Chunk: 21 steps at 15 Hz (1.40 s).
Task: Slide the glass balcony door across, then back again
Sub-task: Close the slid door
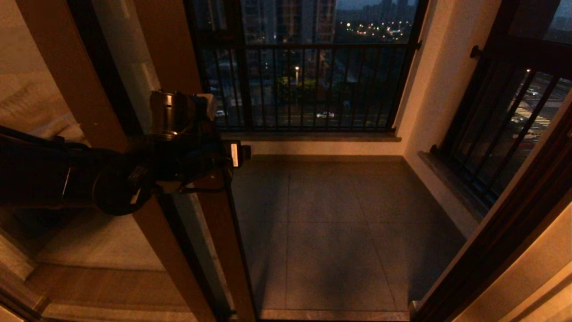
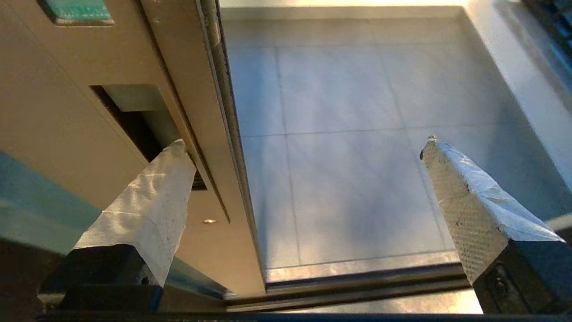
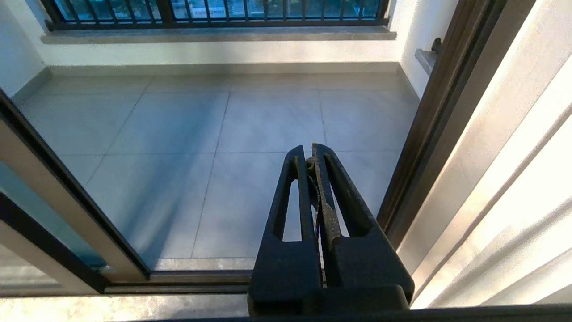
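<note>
The glass balcony door [image 1: 219, 232] stands slid to the left, its reddish-brown stile running down the left of the head view; its frosted band is in view near the top left. My left gripper [image 1: 213, 175] is at that stile, about mid-height. In the left wrist view it [image 2: 304, 142] is open and straddles the stile's edge [image 2: 178, 67]. One taped finger [image 2: 147, 197] rests with its tip at the dark recessed handle [image 2: 129, 120]; the other finger [image 2: 464, 197] hangs over the balcony side. My right gripper [image 3: 308, 150] is shut on nothing, low before the doorway, unseen in the head view.
The doorway opens onto a grey tiled balcony floor [image 1: 339, 223] with black railings [image 1: 308, 85] at the back and right. A dark door jamb [image 1: 514, 223] bounds the opening on the right. The floor track [image 2: 357, 281] runs across the threshold.
</note>
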Tool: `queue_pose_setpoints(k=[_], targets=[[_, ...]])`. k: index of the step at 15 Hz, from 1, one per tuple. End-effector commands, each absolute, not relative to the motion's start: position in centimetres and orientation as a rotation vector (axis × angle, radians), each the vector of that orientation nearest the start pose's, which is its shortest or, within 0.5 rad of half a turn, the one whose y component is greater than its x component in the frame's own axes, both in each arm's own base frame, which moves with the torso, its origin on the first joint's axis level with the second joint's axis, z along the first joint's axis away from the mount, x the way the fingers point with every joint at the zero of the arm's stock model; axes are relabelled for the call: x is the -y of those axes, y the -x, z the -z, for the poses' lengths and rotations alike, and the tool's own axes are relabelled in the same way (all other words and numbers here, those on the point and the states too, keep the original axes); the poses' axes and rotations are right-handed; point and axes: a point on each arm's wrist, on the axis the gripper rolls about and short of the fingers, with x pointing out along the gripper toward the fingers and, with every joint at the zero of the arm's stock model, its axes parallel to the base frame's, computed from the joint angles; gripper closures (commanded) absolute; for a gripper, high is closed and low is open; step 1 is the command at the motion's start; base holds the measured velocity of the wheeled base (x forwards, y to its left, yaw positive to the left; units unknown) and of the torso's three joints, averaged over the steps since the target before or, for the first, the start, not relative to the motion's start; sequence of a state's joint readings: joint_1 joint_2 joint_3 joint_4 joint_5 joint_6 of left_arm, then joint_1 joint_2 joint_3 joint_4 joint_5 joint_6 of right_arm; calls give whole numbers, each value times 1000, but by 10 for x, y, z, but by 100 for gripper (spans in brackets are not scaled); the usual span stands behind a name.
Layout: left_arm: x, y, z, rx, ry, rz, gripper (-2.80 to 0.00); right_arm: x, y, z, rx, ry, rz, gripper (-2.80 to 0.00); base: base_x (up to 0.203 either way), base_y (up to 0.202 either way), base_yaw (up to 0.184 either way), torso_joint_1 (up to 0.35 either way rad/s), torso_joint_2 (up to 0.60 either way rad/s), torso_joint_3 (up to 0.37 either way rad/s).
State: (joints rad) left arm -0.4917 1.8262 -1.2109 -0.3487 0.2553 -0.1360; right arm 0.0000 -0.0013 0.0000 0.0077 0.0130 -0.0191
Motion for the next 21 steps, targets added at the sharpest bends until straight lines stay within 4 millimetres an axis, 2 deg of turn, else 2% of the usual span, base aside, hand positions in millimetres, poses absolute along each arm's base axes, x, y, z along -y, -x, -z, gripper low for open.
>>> queue_pose_setpoints(k=[1, 9, 21], targets=[[169, -320, -224, -263, 36, 222, -280, 0, 23, -74, -9, 20, -14, 0, 0, 0, 0, 0, 0, 0], [190, -310, -222, -266, 23, 285, -280, 0, 23, -74, -9, 20, -14, 0, 0, 0, 0, 0, 0, 0], [221, -310, -218, -245, -2, 354, -280, 0, 23, -74, -9, 20, -14, 0, 0, 0, 0, 0, 0, 0]])
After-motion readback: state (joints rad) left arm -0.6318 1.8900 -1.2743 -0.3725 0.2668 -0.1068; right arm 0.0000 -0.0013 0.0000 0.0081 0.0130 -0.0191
